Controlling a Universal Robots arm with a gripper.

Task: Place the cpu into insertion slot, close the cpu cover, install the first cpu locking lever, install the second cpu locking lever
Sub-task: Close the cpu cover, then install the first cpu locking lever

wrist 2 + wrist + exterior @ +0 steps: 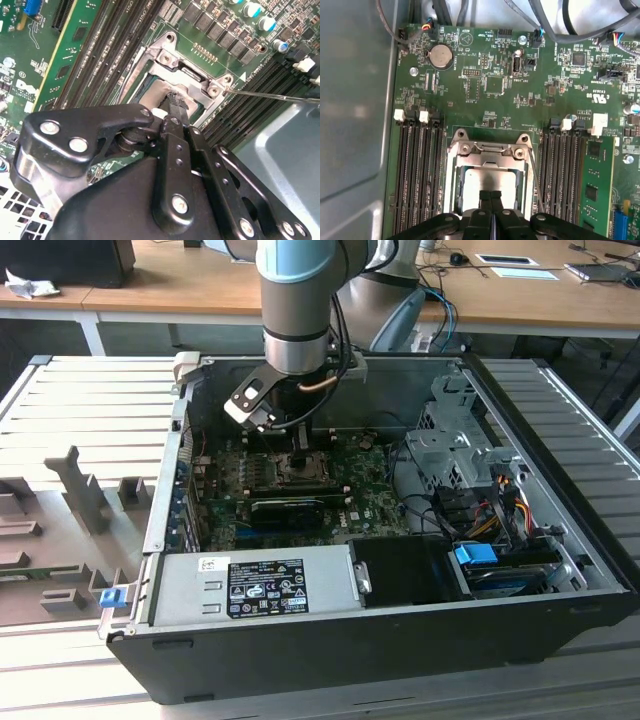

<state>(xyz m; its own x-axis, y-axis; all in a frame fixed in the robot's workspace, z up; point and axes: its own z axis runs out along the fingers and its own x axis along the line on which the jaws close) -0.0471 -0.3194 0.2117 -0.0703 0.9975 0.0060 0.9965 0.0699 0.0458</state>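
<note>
The pincer (pixel 490 194) has its two fingers shut tight together and holds nothing. Its tips are down at the silver top of the cpu (pixel 490 180). The cpu lies flat in the insertion slot (pixel 461 187). The shiny cpu cover (pixel 492 161) lies around it. A thin wire lever (pixel 536 182) runs just beside the pincer. Long black memory slots (pixel 420 170) sit on both sides, on the green board (pixel 485 85) beyond.

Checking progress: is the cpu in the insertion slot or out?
In: the cpu sits flat inside the insertion slot, silver top showing.
</note>
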